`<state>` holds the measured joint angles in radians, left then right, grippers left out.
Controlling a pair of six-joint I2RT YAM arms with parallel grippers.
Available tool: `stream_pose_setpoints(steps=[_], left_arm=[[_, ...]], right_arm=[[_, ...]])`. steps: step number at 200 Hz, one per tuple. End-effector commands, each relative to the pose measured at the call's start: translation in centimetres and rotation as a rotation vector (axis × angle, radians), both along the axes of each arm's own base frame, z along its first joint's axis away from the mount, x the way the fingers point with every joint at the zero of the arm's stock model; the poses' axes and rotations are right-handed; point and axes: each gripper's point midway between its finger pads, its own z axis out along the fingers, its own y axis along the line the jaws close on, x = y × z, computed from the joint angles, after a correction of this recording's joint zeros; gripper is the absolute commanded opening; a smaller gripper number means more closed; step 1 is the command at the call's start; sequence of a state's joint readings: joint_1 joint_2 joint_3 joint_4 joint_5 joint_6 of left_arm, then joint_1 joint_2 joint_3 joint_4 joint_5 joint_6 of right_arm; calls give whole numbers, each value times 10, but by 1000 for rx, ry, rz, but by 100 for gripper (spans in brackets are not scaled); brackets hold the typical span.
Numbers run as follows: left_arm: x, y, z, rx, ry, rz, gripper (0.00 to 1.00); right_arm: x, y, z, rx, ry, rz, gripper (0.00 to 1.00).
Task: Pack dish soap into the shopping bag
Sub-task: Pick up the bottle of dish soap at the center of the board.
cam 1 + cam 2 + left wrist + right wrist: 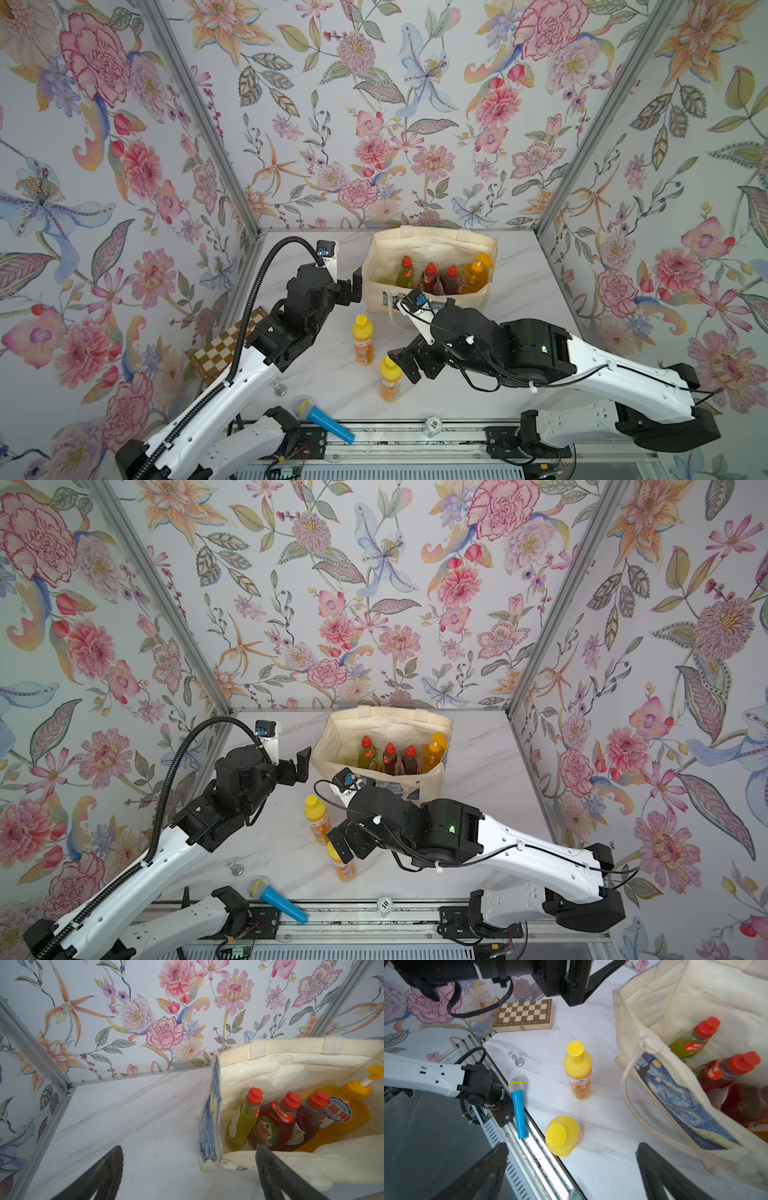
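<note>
**Top views:** shopping bag [436,245] stands open at the back of the surface [519,291]. Inside, upright in a row: yellow-green bottle [405,272], 2 dark red bottles [429,277], then pump bottle [477,272] at the far end. Outside, in front of the bag's printed side, 2 more stand upright. The nearer yellow-capped bottle [363,340] is close to the bag, the farther yellow-capped bottle [390,379] beyond it. L end effector [354,286] is just outside the bag's end wall, by the yellow-green bottle's end, w/ nothing in it. R end effector [343,848] is right at the farther bottle's cap. Mic [324,417] and numbered chip [432,424] lie well away from the bag, at the surface's front edge. Chessboard [226,345] is mostly hidden under the L arm.

**L wrist:** L end effector [188,1147] spread wide, empty. One finger [276,1174] is over the bag's [270,1068] near rim, the other over bare surface. All 4 bottles show inside, caps up.

**R wrist:** R end effector [571,1145] also wide, holding nothing. The farther bottle's cap [560,1136] shows between the fingers, neither touching it. The nearer bottle [578,1072] stands apart, beside the bag's handle loop. Chess pawn [517,1059] sits between mic and chessboard.
</note>
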<state>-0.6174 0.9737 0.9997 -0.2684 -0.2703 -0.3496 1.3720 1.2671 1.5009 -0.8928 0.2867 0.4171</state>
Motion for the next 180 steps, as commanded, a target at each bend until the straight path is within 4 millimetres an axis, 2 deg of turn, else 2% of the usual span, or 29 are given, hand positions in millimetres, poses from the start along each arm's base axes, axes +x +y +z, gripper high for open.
stream_pose_setpoints(steps=[1, 33, 60, 129, 180], left_arm=[[-2, 13, -1, -28, -11, 48, 99], [-4, 21, -1, -44, -24, 72, 99], [-2, 21, -2, -48, -26, 75, 99], [3, 14, -9, -54, -15, 53, 100], [4, 14, -11, -60, -16, 52, 99]], right_arm=[[-11, 0, -32, -76, 65, -10, 99], [-21, 14, -63, -139, 85, -9, 99], [-19, 22, -83, -168, 95, -34, 100], [-8, 31, -116, -203, 100, -71, 91], [-2, 35, -127, -223, 85, -76, 81]])
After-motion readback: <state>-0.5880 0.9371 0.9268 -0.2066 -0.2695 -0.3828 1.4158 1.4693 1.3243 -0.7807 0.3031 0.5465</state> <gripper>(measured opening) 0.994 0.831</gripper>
